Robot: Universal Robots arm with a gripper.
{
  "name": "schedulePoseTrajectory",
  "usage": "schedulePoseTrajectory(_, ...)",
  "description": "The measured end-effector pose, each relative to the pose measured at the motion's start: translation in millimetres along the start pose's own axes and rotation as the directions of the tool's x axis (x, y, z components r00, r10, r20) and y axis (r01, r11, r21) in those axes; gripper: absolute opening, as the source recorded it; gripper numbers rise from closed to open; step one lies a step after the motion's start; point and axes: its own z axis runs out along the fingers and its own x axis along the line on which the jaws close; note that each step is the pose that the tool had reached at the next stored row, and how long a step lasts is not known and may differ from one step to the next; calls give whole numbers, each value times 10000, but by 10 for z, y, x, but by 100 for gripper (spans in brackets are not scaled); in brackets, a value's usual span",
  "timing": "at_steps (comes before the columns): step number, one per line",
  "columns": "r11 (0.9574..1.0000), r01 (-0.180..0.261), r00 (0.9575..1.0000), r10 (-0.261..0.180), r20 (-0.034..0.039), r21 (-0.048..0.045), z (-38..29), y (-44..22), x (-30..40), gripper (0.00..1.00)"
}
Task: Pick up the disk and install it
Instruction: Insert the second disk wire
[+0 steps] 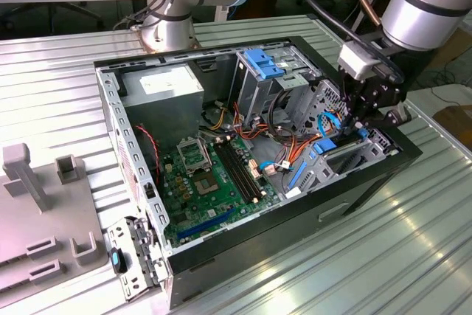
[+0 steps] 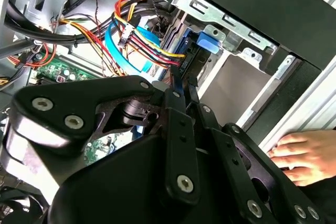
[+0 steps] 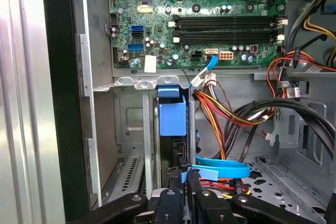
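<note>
Nearest the lens in both wrist views stand the black linkages of the gripper (image 3: 186, 174), its two fingers drawn almost together on the narrow dark edge of the disk (image 3: 172, 116), so it is clenched on that edge. The linkages cover the near end of the disk, and the point where the pads meet it is hard to make out. In the first wrist view the disk stands on edge inside the metal drive bay (image 3: 131, 129) of the computer case (image 3: 58, 103), its blue carrier frame showing as a bright block at the far end, with a flat light-blue cable (image 3: 220, 170) looping just beside the fingers. Beyond the bay lies the green motherboard (image 3: 199, 19), cut off by the picture edge.

The second wrist view adds a person's hand (image 2: 302, 156) resting on the ribbed metal table outside the case wall, and a bundle of red, yellow and black wires (image 2: 142, 40) crossing over the disk (image 2: 202, 43).

In the exterior view the gripper (image 1: 354, 132) reaches down into the bay at the case's corner on the exterior view's right, and the disk (image 1: 324, 145) is largely hidden behind it. Farther back sit the silver box with a white label (image 1: 166, 86) and the arm's base (image 1: 171, 31).
</note>
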Motion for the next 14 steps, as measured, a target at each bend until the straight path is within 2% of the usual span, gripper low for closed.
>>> schedulePoseTrajectory(14,10000,0,10000,0,-1,13,46,-11,-1,16)
